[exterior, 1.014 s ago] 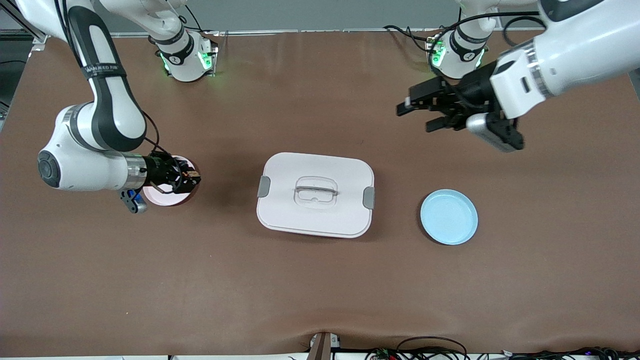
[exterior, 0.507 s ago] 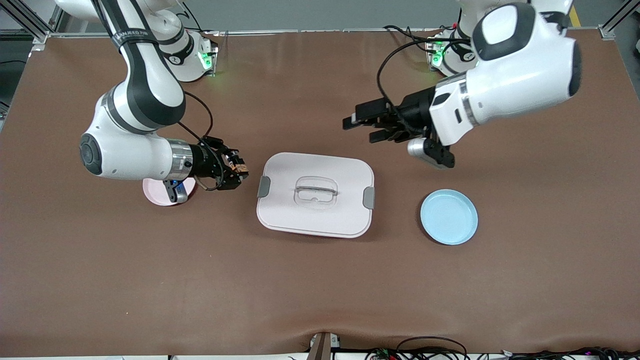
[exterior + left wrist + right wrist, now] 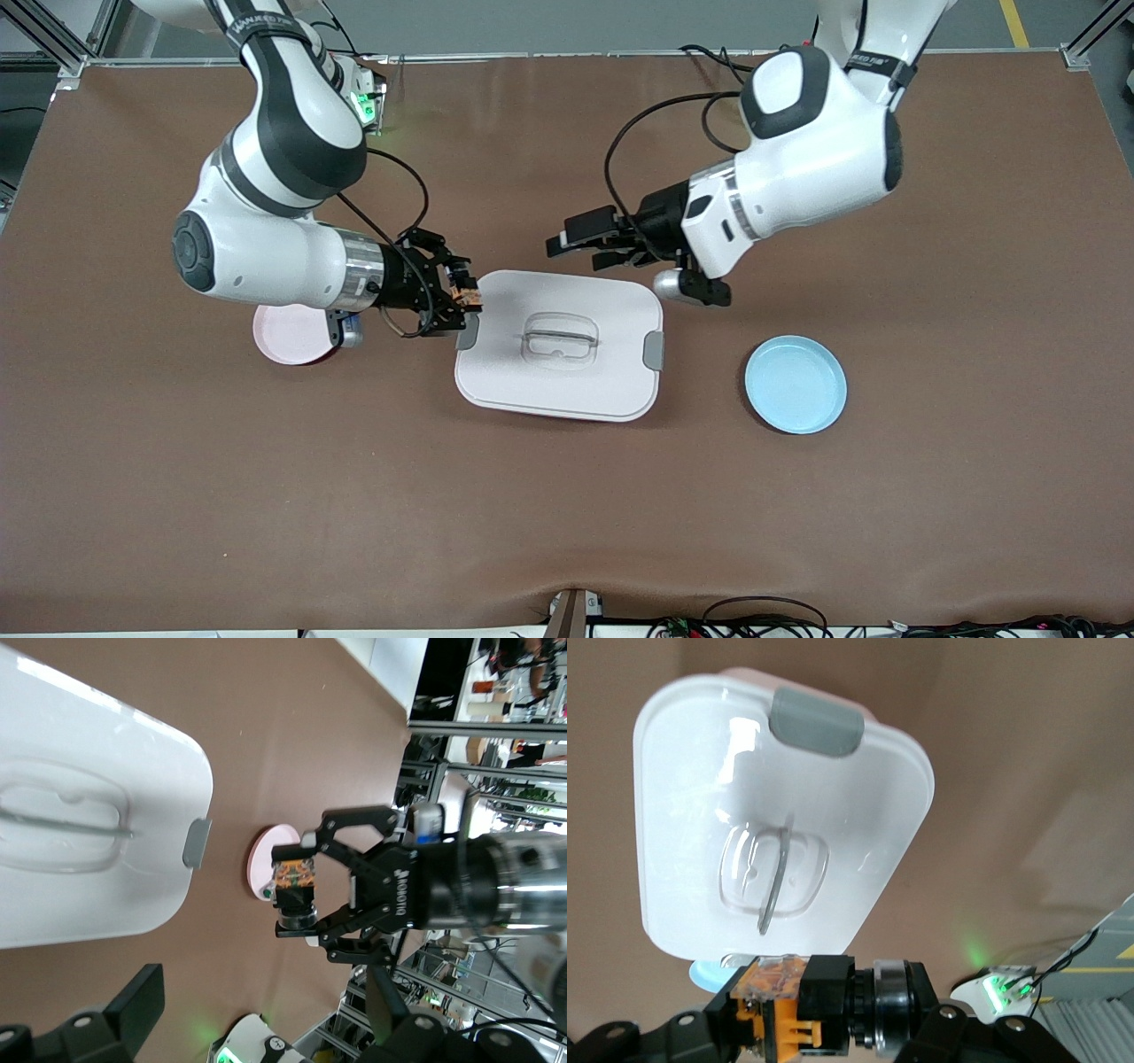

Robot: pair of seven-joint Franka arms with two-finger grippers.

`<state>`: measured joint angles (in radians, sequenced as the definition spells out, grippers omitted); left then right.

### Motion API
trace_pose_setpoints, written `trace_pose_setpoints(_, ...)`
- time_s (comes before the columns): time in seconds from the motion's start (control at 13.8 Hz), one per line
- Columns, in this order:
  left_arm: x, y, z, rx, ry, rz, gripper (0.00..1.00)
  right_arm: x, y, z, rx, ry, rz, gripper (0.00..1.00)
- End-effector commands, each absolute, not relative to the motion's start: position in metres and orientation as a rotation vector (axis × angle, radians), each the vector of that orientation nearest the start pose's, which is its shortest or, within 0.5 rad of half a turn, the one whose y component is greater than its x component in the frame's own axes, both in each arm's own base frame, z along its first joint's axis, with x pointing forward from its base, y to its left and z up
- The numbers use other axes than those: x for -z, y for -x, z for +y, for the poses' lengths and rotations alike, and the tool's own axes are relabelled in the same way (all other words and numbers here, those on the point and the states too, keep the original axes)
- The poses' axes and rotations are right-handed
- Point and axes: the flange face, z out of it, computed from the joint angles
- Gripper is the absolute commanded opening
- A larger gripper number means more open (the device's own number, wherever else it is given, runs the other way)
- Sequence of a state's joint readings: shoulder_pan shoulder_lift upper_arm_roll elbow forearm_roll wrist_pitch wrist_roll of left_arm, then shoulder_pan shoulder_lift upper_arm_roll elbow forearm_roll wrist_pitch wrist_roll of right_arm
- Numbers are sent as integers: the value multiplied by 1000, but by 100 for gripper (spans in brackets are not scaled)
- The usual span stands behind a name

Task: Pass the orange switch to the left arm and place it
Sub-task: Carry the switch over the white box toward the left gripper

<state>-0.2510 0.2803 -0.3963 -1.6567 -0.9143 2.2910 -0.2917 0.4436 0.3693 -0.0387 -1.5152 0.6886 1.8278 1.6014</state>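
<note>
My right gripper pinches the orange switch over the box's edge toward the right arm's end; my left gripper hovers over the table beside the box, fingers spread empty

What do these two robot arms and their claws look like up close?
Both arms are fat, rounded white tubes with black bands at the joints. The right arm carries small lettering on a black band. Each has a silver metal wrist ring and loose black cables looping to it. The right gripper and left gripper are black and angular. Green lights glow at the right arm's base.
</note>
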Motion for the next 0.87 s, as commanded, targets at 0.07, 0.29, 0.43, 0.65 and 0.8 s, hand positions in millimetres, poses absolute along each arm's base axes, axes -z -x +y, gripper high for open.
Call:
trace_pose_setpoints(0.07, -493, -533, -416, 132, -2190, 238, 100, -470, -604, 356, -888, 1965, 1871, 0)
trace_pose_setpoints(0.29, -480, -534, -420, 89, -2190, 274, 100, -478, -604, 376, -895, 1927, 1915, 0)
trace_pose_setpoints(0.43, -475, -536, -420, 90, -2193, 272, 100, -484, -601, 384, -897, 1919, 1922, 0)
trace_pose_setpoints(0.65, -460, -544, -417, 101, -2201, 282, 100, -495, -598, 390, -894, 1917, 1907, 0)
trace_pose_setpoints(0.8, -457, -545, -417, 106, -2202, 285, 100, -502, -597, 395, -892, 1901, 1916, 0)
